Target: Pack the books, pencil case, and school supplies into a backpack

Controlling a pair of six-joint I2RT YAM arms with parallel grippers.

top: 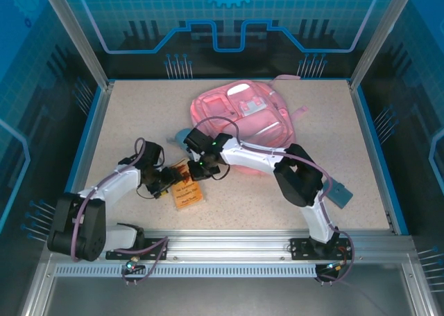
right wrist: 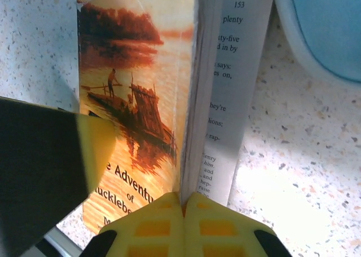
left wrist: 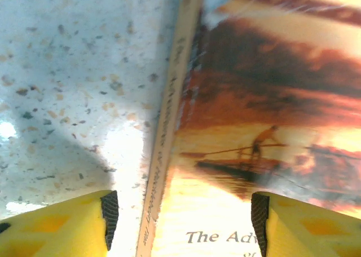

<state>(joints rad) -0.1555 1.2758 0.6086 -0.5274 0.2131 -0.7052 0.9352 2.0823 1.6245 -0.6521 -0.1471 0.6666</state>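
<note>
We saw the tan-orange book (top: 189,193) on the speckled table (top: 132,115), left of centre and nearer the front rail than the backpack (top: 239,111). The pink backpack lay flat at the far middle, pockets up. The light blue pencil case (top: 179,136) sat just beside the backpack's near-left corner, partly covered by the right arm, and apart from the book.

Both grippers were at the book. The right gripper (top: 201,169) had reached across from its base to the book's far end. In its wrist view the yellow fingers (right wrist: 149,229) were pressed together with no gap, pinching the right edge of the front cover and a few leaves. That bundle stood upright, the raft picture faced left, and printed page 153 lay exposed on the right. A rounded end of the pencil case showed at the top right of that view.

The left gripper (top: 165,182) was at the book's left side. Its jaws stood wide apart and held nothing. In its wrist view one pad was over bare table and the other over the cover, with the spine running between them.

A grey-blue flat piece (top: 340,193) lay under the right arm's elbow. It was possibly another book, but too hidden for us to tell.
</note>
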